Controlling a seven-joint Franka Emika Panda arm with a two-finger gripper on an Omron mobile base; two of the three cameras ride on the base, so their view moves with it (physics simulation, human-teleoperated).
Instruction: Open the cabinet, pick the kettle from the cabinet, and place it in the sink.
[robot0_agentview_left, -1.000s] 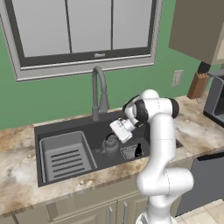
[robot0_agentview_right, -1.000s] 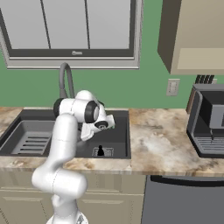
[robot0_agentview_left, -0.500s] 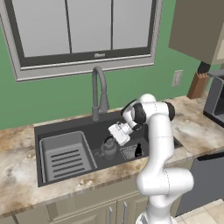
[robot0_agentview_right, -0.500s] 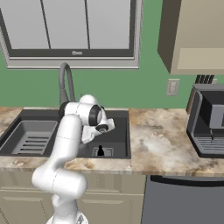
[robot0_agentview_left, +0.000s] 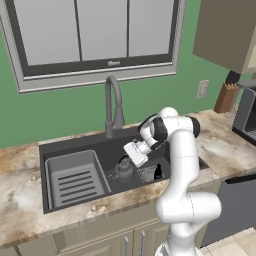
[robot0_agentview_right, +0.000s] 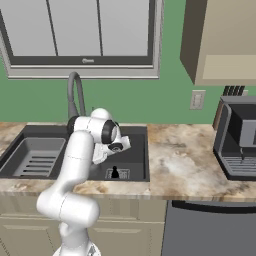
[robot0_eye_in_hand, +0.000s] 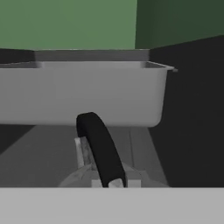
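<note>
The dark grey kettle (robot0_agentview_left: 122, 171) sits low inside the dark sink (robot0_agentview_left: 75, 143), just right of the grey ribbed tray (robot0_agentview_left: 75, 180). My gripper (robot0_agentview_left: 128, 160) reaches down from the right and is shut on the kettle's arched handle. In the hand view the black handle (robot0_eye_in_hand: 99, 148) curves up from the kettle's lid right under the hand, with the tray's pale wall (robot0_eye_in_hand: 83, 94) close behind it. From the right base view my arm covers the kettle, and the sink (robot0_agentview_right: 132, 162) shows beside it. The tan wall cabinet (robot0_agentview_left: 225, 30) hangs at the upper right.
A tall arched faucet (robot0_agentview_left: 113, 102) stands behind the basin. A drain strainer (robot0_agentview_left: 150, 173) lies right of the kettle. On the marble counter to the right stand a knife block (robot0_agentview_left: 226, 97) and a coffee machine (robot0_agentview_right: 240, 140). A window fills the wall above.
The hand has sunk a little lower into the basin with the kettle. The gripper has stayed shut.
</note>
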